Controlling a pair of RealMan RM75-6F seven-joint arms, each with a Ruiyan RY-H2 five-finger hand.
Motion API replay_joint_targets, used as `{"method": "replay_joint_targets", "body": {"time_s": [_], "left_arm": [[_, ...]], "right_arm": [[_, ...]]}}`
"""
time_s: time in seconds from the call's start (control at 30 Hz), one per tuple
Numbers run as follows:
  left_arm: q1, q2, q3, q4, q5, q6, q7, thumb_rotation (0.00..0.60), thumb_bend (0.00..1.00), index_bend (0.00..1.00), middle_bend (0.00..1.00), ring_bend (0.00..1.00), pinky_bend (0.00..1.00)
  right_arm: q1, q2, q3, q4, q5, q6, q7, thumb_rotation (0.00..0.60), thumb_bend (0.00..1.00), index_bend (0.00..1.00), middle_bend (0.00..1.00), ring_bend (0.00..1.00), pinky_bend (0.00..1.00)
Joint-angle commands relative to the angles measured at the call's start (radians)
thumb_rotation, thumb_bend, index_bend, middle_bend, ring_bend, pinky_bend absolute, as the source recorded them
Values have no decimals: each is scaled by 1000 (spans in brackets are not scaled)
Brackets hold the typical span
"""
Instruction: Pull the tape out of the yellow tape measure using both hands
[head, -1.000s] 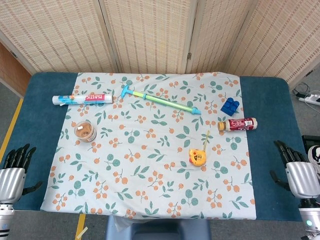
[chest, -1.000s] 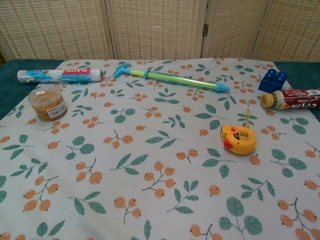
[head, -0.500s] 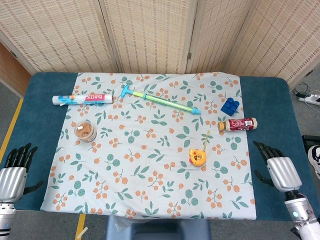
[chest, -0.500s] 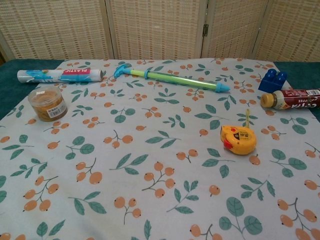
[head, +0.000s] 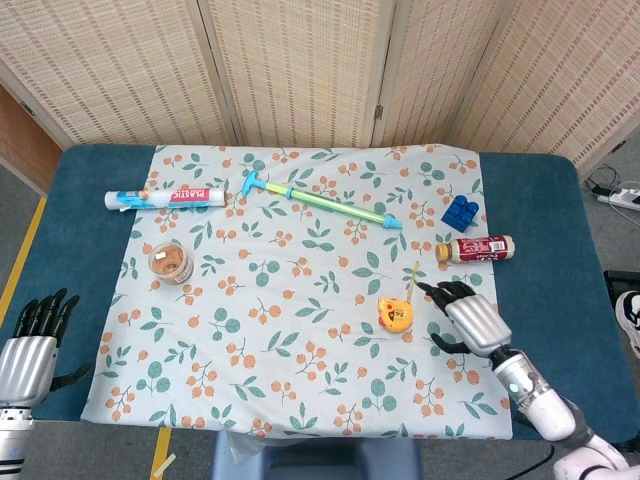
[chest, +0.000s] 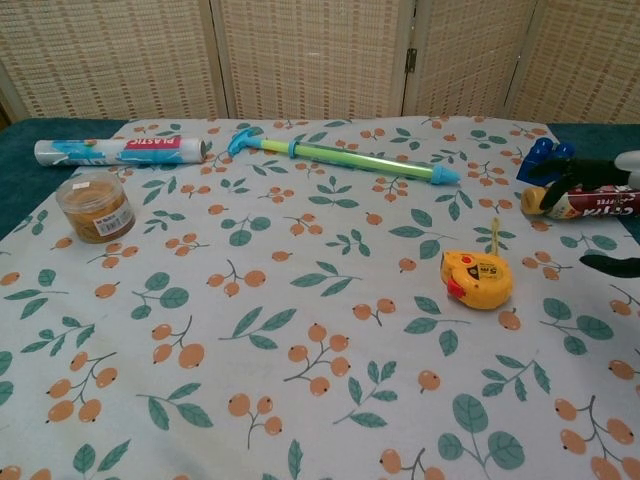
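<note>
The yellow tape measure (head: 395, 314) lies on the floral cloth right of centre, with a short strip of yellow tape (head: 412, 277) sticking out toward the far side. In the chest view the tape measure (chest: 477, 278) sits at mid right. My right hand (head: 468, 316) hovers just right of it, fingers spread, holding nothing; only its dark fingertips (chest: 575, 170) show at the right edge of the chest view. My left hand (head: 30, 342) stays at the near left table edge, fingers apart and empty.
A brown drink bottle (head: 474, 249) and a blue brick (head: 460, 211) lie just beyond the right hand. A green-blue water squirter (head: 320, 200), a plastic-labelled tube (head: 165, 198) and a small jar (head: 169, 262) lie further left on the cloth (head: 300, 340).
My right hand has moved left from the table's right edge onto the cloth, close beside the tape measure. The left hand and the objects have not moved.
</note>
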Motion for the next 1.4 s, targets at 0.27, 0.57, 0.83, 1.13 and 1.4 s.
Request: {"method": "replay_joint_targets", "body": {"time_s": [0.27,0.57,0.83,1.13,1.4], "left_arm": [[1,2,1,-5,-12,-9,6,600,171,48,14,10,0],[-8,-6,-3,4,-1,-9,1,600,171,56,13,18,0],[-10,-7,-6,6,-14,-18,1,600,171,55,13,18,0],[-11,-11,-4,17,-10,-19,-16,600,171,51,14,18,0],[-12,-10,-2,23,4,-12,-25,600,171,51,14,23,0]], "right_arm": [[129,-119,37,93,123,-146,-29,452,452,0,281,121,110],[192,-182,35,168,169,-210,-19,450,458,0,294,119,85],[210,-197,9,158,169,-213,-35,450,458,0,302,120,85],[164,-181,-21,127,114,-93,-24,444,458,0,289,122,85],[140,-175,-46,151,130,-45,-145,396,403,0,116,59,85]]}}
